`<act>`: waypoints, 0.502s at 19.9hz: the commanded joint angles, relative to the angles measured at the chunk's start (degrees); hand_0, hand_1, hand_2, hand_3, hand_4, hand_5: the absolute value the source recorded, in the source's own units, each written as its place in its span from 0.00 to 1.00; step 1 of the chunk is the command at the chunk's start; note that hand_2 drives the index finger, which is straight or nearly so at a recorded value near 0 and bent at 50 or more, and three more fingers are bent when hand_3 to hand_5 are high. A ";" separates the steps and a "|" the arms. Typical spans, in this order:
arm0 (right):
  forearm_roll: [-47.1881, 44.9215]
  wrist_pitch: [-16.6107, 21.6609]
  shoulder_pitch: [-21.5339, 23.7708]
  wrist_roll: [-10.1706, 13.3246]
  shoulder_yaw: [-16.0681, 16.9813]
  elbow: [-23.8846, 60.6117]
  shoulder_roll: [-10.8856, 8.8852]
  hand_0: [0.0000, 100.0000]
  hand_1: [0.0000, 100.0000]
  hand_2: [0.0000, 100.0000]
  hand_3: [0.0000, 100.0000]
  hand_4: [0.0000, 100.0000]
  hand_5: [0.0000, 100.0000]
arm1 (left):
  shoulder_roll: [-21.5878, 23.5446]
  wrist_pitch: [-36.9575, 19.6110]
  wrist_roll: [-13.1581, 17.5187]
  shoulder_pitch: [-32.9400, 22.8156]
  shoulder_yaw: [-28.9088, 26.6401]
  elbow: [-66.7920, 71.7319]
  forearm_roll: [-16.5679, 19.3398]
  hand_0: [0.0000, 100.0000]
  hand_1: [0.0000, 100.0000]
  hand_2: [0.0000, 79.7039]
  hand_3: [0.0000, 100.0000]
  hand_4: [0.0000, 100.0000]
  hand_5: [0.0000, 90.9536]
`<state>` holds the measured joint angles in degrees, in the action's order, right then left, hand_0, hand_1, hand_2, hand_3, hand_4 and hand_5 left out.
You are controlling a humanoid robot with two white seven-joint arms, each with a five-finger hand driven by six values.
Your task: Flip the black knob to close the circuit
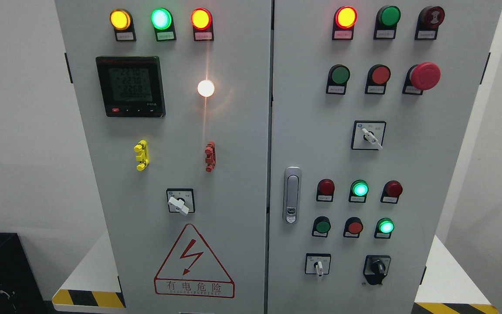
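The small black plastic rotary knob (pixel 378 267) sits at the lower right of the grey metal cabinet's right-hand door (pixel 447 183), beside a white-levered selector switch (pixel 318 264). Judged rigid and spring-detented, with a narrow raised grip, it should be pinched across that ridge and twisted. Neither robot hand appears in view, so their finger states and distance from the knob cannot be told.
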<state>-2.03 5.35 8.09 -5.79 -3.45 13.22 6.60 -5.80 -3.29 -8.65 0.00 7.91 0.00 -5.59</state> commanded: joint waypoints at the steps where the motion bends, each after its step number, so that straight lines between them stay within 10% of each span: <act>1: 0.01 0.19 0.00 -0.01 0.29 -1.36 -0.09 0.00 0.10 0.00 0.00 0.00 0.00 | 0.00 0.04 0.04 -1.32 0.00 -1.76 -0.03 0.12 0.56 0.00 0.00 0.00 0.00; 10: 0.01 0.27 0.00 -0.01 0.29 -1.45 -0.09 0.00 0.10 0.00 0.00 0.00 0.00 | 0.00 0.04 0.04 -1.32 0.00 -1.76 -0.03 0.12 0.56 0.00 0.00 0.00 0.00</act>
<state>-2.03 5.62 8.09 -5.82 -3.29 12.40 6.55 -5.80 -3.29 -8.65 0.00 7.91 0.00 -5.58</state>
